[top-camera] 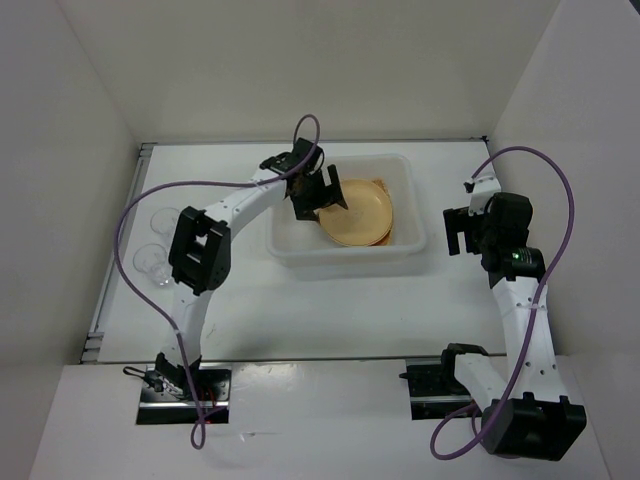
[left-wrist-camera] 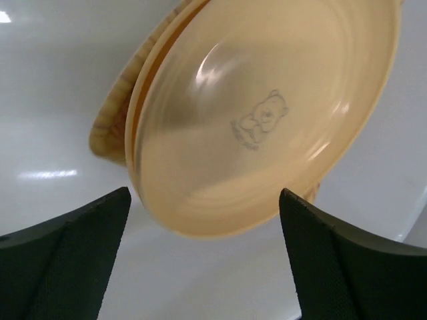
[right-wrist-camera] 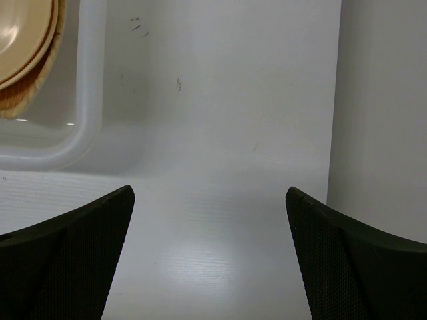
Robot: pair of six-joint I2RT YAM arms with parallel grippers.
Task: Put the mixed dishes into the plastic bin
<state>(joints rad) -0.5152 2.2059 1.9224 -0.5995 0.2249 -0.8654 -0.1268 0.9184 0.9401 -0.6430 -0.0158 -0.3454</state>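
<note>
Stacking: round yellow-orange plastic plates (top-camera: 355, 212) nest in translucent white plastic bin (top-camera: 345, 262), likely saving room.
Left gripper (top-camera: 318, 200): jaws spread, empty.
Right gripper (top-camera: 462, 232): spread, idle, three o'clock.

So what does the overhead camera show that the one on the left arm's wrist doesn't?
Only the overhead view: two clear glass cups on the table at far left, outside the plastic bin, and the right gripper, open, off the bin's right side.
Only the left wrist view: a small bear print in the middle of the top yellow plate, and the woven texture on the tan plate beneath it.
Both: the yellow plates lying in the bin, with the left gripper open above them.
</note>
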